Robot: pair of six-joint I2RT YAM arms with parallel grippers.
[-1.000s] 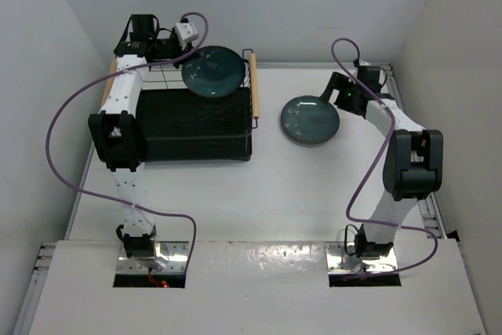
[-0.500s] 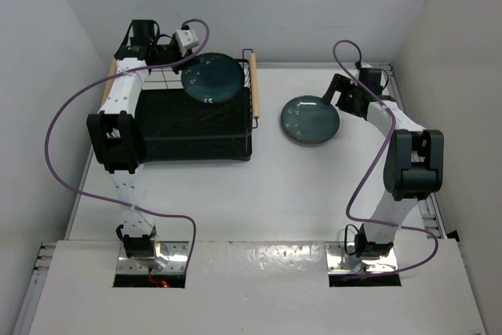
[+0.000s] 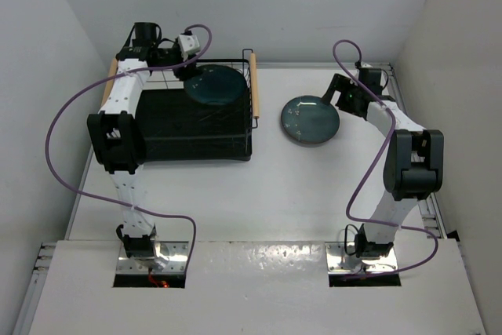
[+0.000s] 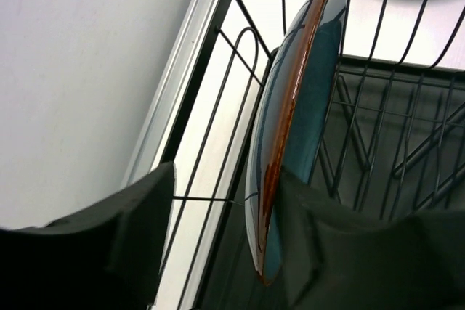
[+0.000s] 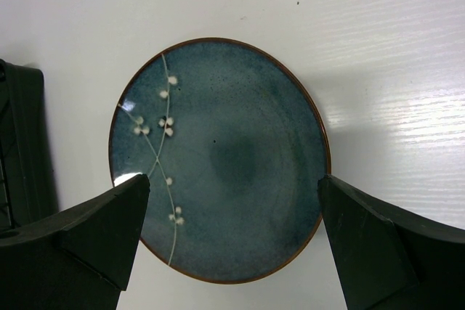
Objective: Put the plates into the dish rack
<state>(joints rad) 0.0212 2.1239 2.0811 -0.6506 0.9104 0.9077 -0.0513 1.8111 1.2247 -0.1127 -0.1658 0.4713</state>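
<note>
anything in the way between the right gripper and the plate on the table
Nothing visible. The right gripper is above the plate's far-right edge, jaws open, and the plate lies flat on the table, clear of the dish rack.

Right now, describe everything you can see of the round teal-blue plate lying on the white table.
The round glossy teal-blue ceramic plate has a thin brown rim and a pale blossom sprig on one side. It lies flat, face up, on the white table, apart from the black wire dish rack. The open right gripper hovers above its far-right edge.
</note>
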